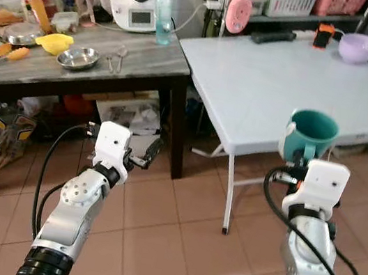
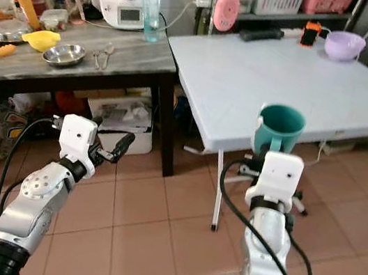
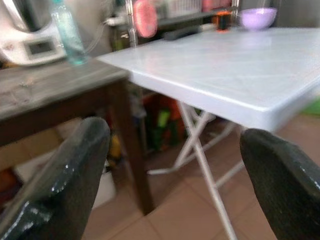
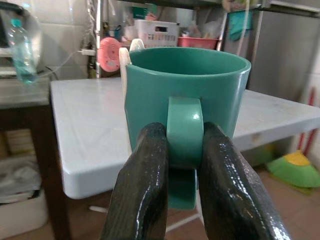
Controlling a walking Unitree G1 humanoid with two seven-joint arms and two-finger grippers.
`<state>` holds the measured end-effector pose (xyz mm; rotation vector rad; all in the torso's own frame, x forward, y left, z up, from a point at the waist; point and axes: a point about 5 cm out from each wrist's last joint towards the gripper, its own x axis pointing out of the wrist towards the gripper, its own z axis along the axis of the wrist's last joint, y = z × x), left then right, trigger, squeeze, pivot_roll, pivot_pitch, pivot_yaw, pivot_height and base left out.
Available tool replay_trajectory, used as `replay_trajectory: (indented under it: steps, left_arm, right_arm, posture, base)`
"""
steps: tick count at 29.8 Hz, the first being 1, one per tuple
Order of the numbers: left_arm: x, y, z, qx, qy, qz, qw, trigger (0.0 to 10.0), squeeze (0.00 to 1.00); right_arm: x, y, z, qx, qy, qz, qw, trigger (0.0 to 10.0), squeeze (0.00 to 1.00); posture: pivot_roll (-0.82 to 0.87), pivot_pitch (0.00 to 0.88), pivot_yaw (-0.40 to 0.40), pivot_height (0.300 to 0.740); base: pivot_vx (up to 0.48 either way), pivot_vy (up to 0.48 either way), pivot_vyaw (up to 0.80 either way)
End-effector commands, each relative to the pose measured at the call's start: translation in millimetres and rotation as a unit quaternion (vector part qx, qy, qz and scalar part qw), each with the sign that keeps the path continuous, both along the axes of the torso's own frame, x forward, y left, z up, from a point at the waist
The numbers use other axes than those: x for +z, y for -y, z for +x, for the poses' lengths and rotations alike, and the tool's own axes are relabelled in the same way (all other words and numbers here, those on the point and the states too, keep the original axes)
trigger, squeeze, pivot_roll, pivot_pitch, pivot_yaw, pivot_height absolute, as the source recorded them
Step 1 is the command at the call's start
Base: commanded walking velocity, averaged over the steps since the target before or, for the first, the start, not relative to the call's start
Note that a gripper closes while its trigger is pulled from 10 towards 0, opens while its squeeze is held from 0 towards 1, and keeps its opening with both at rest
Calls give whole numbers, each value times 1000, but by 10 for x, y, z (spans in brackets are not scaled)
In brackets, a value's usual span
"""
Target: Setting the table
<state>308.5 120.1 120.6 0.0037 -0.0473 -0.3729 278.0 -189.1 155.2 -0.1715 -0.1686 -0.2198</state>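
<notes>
My left gripper [image 2: 120, 147] hangs low w/ fingers spread, idle, nothing in it. My right gripper [image 4: 182, 165] pinches the teal mug [image 1: 312, 133] by its handle, upright, just off the white table [image 1: 278, 83] edge, still being carried.

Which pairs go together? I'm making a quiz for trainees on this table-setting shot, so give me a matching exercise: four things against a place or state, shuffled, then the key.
Things:
1. green mug
2. purple bowl
3. steel bowl
4. left gripper

Places or states:
A. on the dark wooden table
B. open, holding nothing
C. far corner of the white folding table
D. clamped by its handle in the right gripper

Pairs: 1-D, 2-C, 3-A, 4-B
</notes>
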Motion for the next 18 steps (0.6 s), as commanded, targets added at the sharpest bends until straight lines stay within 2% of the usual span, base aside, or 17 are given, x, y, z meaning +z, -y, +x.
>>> replay_trajectory:
  steps: [1, 15, 18]
  left_arm:
    - [25, -77, 7, 10, 4, 10, 1000, 10000, 0]
    - [31, -62, 9, 11, 4, 11, 1000, 10000, 0]
    - [30, -67, 14, 21, 1, 4, 1000, 10000, 0]
  right_arm:
    - [72, -70, 13, 8, 17, 4, 1000, 10000, 0]
    - [60, -61, 24, 8, 15, 0, 1000, 10000, 0]
    - [62, -62, 29, 9, 15, 2, 1000, 10000, 0]
  posture:
    - [-85, 0, 110, 740]
    - [-82, 2, 106, 740]
    - [-82, 1, 106, 740]
  base:
    - [0, 480, 425]
    - [0, 480, 784]
    - [0, 398, 550]
